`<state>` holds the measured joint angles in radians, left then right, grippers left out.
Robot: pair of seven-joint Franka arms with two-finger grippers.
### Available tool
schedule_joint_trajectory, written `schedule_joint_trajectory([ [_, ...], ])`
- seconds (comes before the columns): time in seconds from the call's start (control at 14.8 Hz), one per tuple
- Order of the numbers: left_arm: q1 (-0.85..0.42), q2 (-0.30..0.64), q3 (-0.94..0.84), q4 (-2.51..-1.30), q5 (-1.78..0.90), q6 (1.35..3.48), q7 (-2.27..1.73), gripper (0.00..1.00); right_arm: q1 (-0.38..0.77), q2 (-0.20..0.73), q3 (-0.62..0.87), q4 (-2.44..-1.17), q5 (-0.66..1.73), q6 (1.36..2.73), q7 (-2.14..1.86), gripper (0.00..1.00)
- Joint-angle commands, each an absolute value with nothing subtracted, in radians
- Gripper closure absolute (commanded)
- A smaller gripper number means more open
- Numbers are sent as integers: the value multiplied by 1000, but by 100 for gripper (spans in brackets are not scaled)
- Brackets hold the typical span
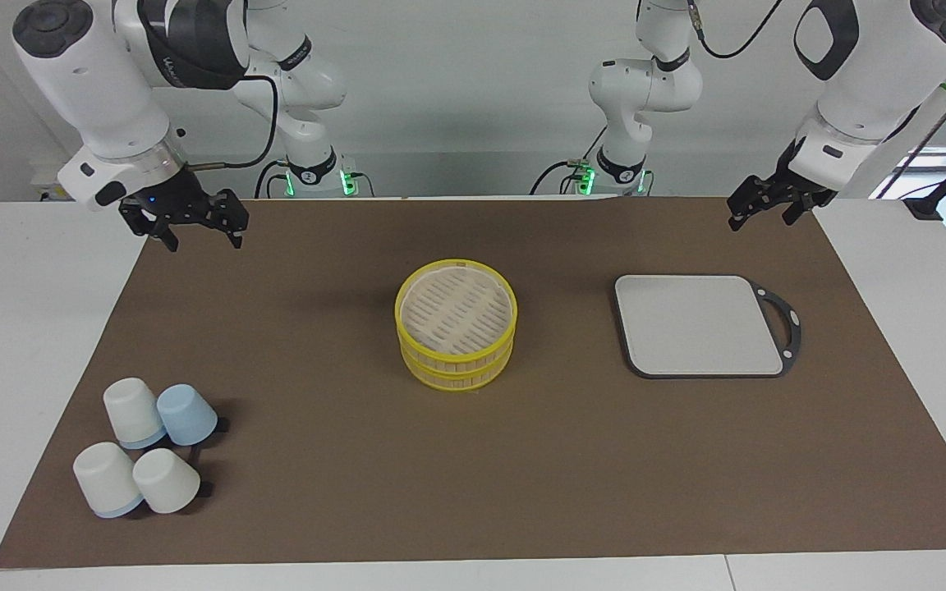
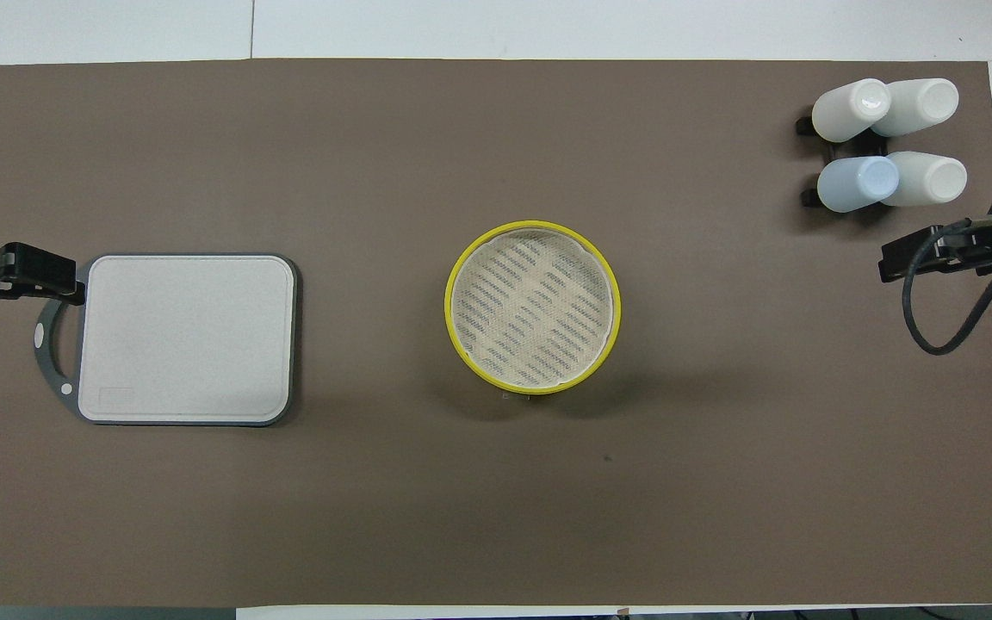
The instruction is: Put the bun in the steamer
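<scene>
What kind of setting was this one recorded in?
Most likely a robotics lab tabletop, staged rather than a real kitchen: two arms mounted at a white table covered by a brown mat, with only a few props set out, a steamer, a board and upturned cups.

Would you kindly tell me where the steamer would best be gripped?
Probably the top yellow rim of the steamer, from straight above with one finger inside once the lid is off: it stands upright and lidded mid-mat, too wide to span, with nothing beside it.
</scene>
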<state>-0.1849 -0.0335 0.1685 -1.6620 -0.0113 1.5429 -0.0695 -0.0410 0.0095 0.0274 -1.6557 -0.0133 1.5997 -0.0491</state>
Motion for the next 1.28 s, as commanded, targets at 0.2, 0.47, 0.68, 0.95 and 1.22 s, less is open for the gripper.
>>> schedule_joint_trajectory([
  [0.2, -34, -48, 20, -1686, 9, 1571, -58, 0, -69, -8, 40, -1678, -2, 1634, -52, 0],
  [0.47, -37, -2, 26, -1632, 9, 1539, -49, 0, -84, 6, 40, -1651, -2, 1638, -57, 0],
  [0.68, -54, 14, 28, -1612, 11, 1511, -48, 0, -84, 9, 40, -1638, -5, 1637, -57, 0],
  [0.95, -78, -5, 67, -1628, 9, 1517, -44, 0, -87, 9, 40, -1638, -12, 1638, -60, 0],
  [1.22, -101, -6, 74, -1641, 9, 1528, -49, 0, -87, 8, 40, -1641, -11, 1628, -60, 0],
])
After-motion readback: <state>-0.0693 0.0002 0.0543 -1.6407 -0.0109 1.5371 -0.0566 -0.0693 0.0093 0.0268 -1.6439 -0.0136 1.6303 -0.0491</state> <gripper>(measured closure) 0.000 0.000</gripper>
